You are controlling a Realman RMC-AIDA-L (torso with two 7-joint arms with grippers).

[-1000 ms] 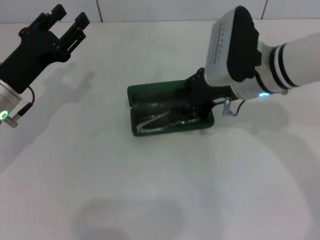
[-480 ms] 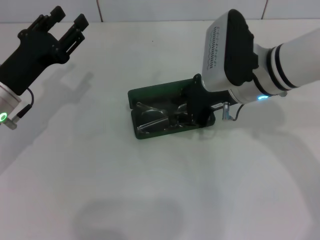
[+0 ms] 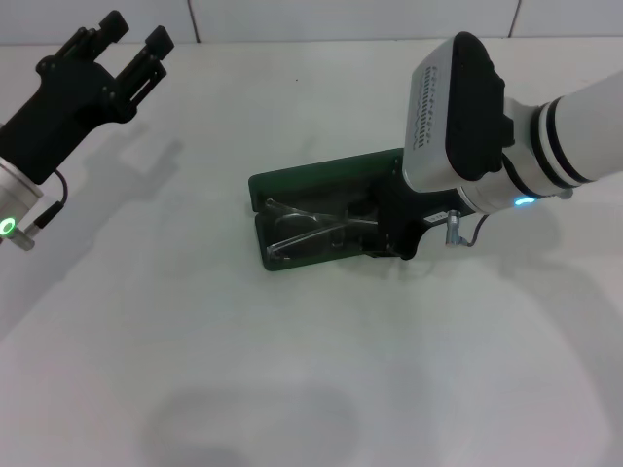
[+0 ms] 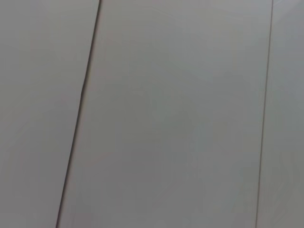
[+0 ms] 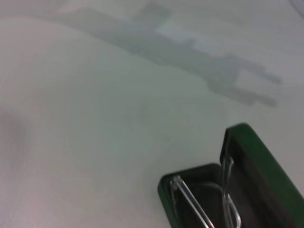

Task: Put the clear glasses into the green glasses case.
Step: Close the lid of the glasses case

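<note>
The green glasses case (image 3: 297, 182) lies open in the middle of the white table, its lid tipped back toward the far side. The clear glasses (image 3: 307, 232) rest inside its dark lower half, lens toward the left end. My right gripper (image 3: 395, 233) sits low at the case's right end, mostly hidden under the wrist housing. The right wrist view shows a corner of the case (image 5: 251, 149) with the glasses (image 5: 190, 203) lying in it. My left gripper (image 3: 131, 41) hangs open and raised at the far left, away from the case.
The white table (image 3: 292, 370) stretches around the case with nothing else on it. A tiled wall edge (image 3: 195, 19) runs along the back. The left wrist view shows only plain tiles (image 4: 166, 118).
My right gripper has slid rightward to the case's right end. The glasses, tilted before, now lie lower and flatter in the case. The left arm has not moved.
</note>
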